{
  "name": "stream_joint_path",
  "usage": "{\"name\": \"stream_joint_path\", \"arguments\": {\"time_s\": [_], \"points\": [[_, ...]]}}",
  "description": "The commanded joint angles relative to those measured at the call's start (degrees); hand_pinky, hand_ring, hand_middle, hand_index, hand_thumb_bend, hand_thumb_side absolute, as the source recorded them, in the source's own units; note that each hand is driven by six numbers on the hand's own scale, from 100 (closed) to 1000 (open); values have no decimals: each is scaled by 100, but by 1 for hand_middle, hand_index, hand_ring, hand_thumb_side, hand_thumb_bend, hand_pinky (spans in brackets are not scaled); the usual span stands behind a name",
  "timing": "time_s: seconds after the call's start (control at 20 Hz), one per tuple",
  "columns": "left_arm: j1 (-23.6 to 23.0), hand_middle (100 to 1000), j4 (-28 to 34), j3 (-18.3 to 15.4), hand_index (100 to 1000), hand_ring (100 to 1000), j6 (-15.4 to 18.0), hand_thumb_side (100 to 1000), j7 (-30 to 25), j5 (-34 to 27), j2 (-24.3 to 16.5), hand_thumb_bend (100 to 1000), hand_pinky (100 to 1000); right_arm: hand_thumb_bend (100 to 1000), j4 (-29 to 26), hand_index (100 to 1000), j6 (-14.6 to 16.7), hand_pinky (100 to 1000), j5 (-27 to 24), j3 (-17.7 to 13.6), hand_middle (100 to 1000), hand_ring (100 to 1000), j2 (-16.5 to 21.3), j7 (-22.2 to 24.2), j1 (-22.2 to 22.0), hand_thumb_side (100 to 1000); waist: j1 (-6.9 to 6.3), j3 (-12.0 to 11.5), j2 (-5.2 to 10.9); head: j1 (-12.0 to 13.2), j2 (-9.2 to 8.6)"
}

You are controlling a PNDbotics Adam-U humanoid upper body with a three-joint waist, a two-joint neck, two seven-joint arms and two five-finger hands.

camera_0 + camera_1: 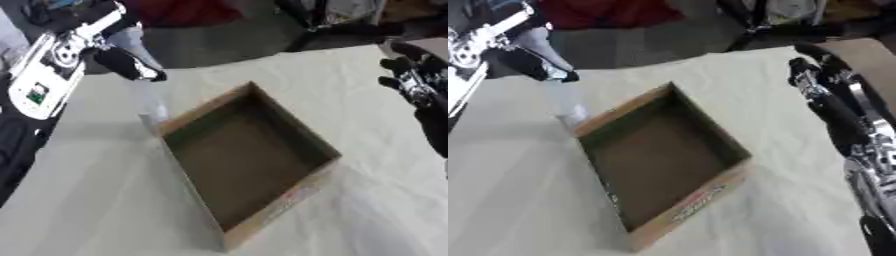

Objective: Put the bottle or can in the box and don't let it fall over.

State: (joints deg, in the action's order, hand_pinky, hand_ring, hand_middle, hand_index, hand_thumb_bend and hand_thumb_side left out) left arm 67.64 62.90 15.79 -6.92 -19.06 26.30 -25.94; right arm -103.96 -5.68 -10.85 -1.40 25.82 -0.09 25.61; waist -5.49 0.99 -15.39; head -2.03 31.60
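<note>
A pale cloth covers the tabletop, which fills most of both views and lies askew, its far edge running up toward the right. The largest thing on it is the box, a shallow open cardboard tray with brown walls and a dark, bare floor, set cornerwise near the middle, one corner pointing at the far edge and one at the near edge. Nothing is in it yet.

The left arm comes in over the far-left corner, white and black, and ends in the left hand, which hangs above the cloth just beyond the box's left corner. Its dark fingers curl down round the top of the bottle, a clear, slim plastic one that is hard to pick out against the cloth. The bottle stands roughly upright, its base at or just above the cloth, right beside the outer face of the box's left wall, so still outside it.

The right hand shows near the far-right edge, well apart from the box, carrying nothing; whether its fingers are straight or curled I cannot tell.

The step in hand looks like the carry: the bottle is gripped but has not crossed the wall. The next move calls for lifting it clear of the rim, shifting it right over the floor, then lowering it straight and keeping it vertical until the base sits flat before the fingers let go.
</note>
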Motion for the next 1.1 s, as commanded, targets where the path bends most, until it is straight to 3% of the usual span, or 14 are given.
{"name": "stream_joint_path", "arguments": {"time_s": [0.05, 0.5, 0.6, 0.65, 0.7, 0.75, 0.9, 1.1], "points": [[155, 192, 77, -8, 152, 115, 84, 100, 36, 97, -75, 650, 100, 100, -42, 897, 20, 898, -32, -64, 1000, 945, 62, 8, 46, 553, 22, 3, 91, -17, -31], [150, 208, 110, -46, 161, 128, 117, 100, 143, 129, -84, 644, 100, 100, -30, 896, 19, 899, -27, -72, 1000, 944, 58, 21, 20, 554, 34, -4, 100, -36, -13], [146, 291, 109, -53, 178, 200, 89, 100, 179, 78, -85, 549, 100, 100, -27, 896, 20, 899, -33, -72, 1000, 943, 57, 25, 17, 554, 38, -8, 104, -38, -8], [143, 412, 101, -46, 228, 318, 82, 100, 161, 41, -88, 350, 201, 100, -26, 896, 20, 899, -37, -73, 1000, 943, 57, 28, 16, 554, 40, -9, 107, -40, -7], [142, 412, 102, -44, 228, 318, 76, 100, 159, 19, -95, 350, 201, 100, -24, 896, 21, 899, -41, -74, 1000, 943, 57, 29, 15, 554, 41, -10, 109, -41, -7], [141, 486, 101, -47, 300, 422, 56, 100, 174, 13, -100, 320, 269, 100, -22, 896, 20, 899, -43, -74, 1000, 942, 56, 32, 14, 554, 43, -11, 111, -42, -8], [149, 468, 122, -42, 287, 425, -17, 100, 302, 132, -116, 555, 245, 100, -19, 896, 19, 899, -44, -78, 1000, 941, 51, 38, 11, 554, 46, -12, 114, -42, -4], [147, 394, 152, -34, 214, 388, -5, 100, 471, 370, -101, 596, 203, 100, -17, 897, 22, 899, -51, -87, 1000, 941, 49, 30, 5, 554, 51, -10, 111, -40, -13]]}}
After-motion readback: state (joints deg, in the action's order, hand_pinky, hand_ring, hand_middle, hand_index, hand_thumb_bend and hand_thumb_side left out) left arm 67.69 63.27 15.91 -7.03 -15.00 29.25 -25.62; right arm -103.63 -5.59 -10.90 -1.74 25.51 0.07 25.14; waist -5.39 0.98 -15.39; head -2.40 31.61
